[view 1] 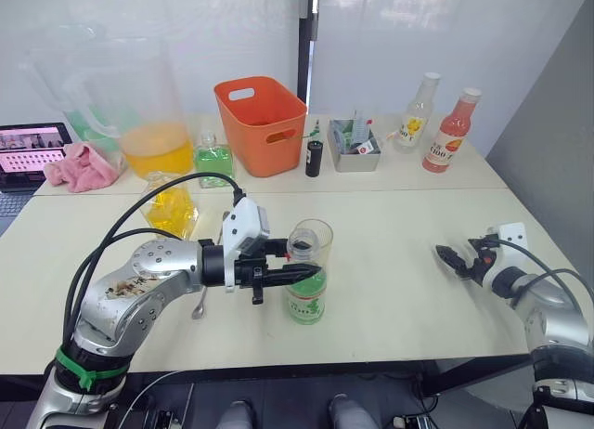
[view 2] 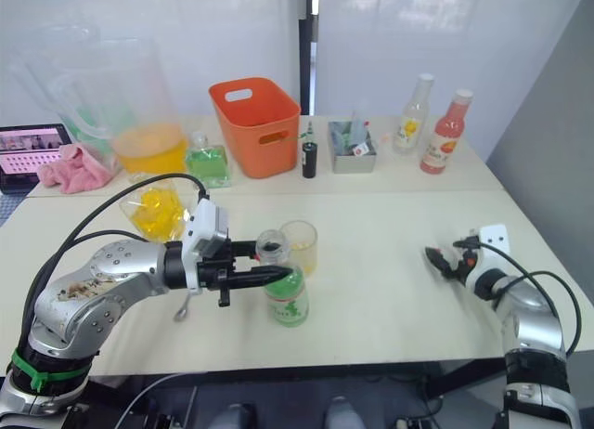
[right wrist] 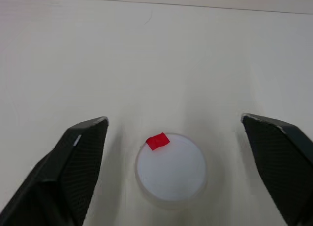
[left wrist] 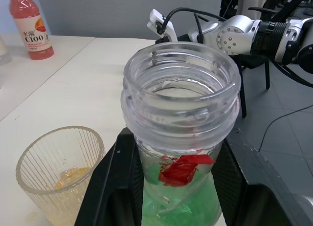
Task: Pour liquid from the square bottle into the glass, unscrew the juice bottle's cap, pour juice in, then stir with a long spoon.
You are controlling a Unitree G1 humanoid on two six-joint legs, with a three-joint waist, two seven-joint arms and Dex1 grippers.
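Note:
My left gripper (view 1: 302, 273) is shut on the juice bottle (view 1: 306, 304), which stands upright mid-table. The bottle is clear, holds green liquid and has no cap on its mouth (left wrist: 181, 84). Close beside it stands the ribbed glass (left wrist: 58, 167) with a little yellow liquid at the bottom. A square bottle (view 1: 170, 206) of yellow liquid sits behind my left arm. The long spoon (view 1: 200, 304) lies on the table under that arm. At the right of the table my right gripper (view 1: 452, 259) is open, and its fingers (right wrist: 73, 162) straddle a white cap (right wrist: 171, 167) marked with red tape.
Along the back stand a pitcher of orange liquid (view 1: 153, 146), a green square flask (view 1: 214, 160), an orange bucket (view 1: 263, 123), a small dark bottle (view 1: 315, 157), a grey tin (view 1: 355, 146) and two tall bottles (view 1: 415, 113) (view 1: 450, 132). A pink cloth (view 1: 82, 166) lies far left.

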